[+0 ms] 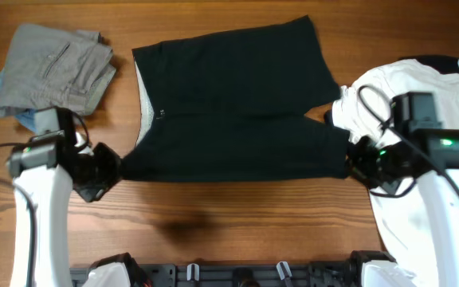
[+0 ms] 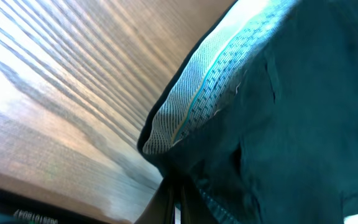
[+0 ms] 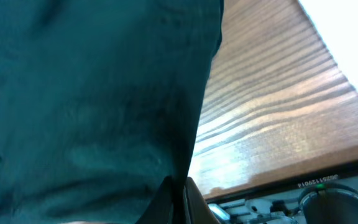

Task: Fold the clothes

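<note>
The black shorts (image 1: 237, 104) lie spread across the middle of the table, waistband at the left with its pale speckled lining (image 1: 143, 100) showing. My left gripper (image 1: 111, 170) is shut on the near waistband corner; the left wrist view shows the lining (image 2: 197, 106) and dark fabric rising from the pinched fingers (image 2: 178, 199). My right gripper (image 1: 355, 163) is shut on the near leg hem at the right; the right wrist view shows dark fabric (image 3: 92, 93) clamped between the fingers (image 3: 182, 199). The near edge is stretched straight between both grippers.
Grey folded trousers (image 1: 50, 68) with a blue cloth lie at the back left. A large white T-shirt (image 1: 429, 159) covers the right side under my right arm. Bare wood (image 1: 229, 223) runs along the front, up to the table's front edge.
</note>
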Motion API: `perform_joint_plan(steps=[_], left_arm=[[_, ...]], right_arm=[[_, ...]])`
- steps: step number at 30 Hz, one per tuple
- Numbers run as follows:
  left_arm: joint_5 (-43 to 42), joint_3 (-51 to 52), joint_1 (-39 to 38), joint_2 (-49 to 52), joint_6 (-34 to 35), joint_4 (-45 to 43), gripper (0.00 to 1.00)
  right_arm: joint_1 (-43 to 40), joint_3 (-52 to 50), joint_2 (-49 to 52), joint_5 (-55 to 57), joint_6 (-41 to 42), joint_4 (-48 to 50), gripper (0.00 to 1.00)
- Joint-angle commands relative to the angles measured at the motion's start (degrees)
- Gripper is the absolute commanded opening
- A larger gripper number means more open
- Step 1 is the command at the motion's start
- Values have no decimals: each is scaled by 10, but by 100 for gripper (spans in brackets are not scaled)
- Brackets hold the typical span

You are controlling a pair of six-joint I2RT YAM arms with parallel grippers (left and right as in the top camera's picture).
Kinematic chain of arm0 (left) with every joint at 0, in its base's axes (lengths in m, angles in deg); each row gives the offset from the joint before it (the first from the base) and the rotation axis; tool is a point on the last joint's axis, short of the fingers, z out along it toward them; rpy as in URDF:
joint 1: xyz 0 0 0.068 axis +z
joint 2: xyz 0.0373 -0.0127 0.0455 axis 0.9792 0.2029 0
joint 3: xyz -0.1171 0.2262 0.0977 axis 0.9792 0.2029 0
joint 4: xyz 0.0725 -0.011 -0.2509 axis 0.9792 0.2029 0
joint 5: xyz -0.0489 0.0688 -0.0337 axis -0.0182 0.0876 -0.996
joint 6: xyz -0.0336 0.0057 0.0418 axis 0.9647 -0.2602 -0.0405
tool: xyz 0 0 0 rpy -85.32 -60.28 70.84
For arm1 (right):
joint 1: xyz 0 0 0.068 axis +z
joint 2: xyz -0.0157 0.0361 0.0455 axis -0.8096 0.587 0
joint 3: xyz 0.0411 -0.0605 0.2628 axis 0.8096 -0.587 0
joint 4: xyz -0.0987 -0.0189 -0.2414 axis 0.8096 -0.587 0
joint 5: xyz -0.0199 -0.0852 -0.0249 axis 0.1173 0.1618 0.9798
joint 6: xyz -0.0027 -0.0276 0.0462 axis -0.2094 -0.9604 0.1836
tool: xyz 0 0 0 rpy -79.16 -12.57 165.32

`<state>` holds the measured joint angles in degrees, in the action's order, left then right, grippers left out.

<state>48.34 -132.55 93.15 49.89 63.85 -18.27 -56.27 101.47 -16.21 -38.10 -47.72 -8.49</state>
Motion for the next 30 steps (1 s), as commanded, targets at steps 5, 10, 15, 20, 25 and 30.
perform_joint_plan(steps=[5, 10, 15, 20, 25, 30], left_arm=[[100, -122, 1, -156, -9, 89, 4], [117, -125, 0, -195, -9, 73, 4], [70, -124, -16, -159, -10, 67, 4], [37, -103, -121, -91, -26, 25, 4], [42, -26, -228, 23, -27, -154, 4], [67, -9, -245, 209, -26, -319, 4]], right_arm=[[1, 227, -15, 76, -11, -97, 4], [1, 262, -10, 76, -9, -36, 4], [1, 262, 37, 43, -14, -18, 4], [1, 262, 68, 45, -26, -30, 4], [1, 261, 68, 46, -31, -31, 4], [1, 261, 68, 46, -41, -56, 4]])
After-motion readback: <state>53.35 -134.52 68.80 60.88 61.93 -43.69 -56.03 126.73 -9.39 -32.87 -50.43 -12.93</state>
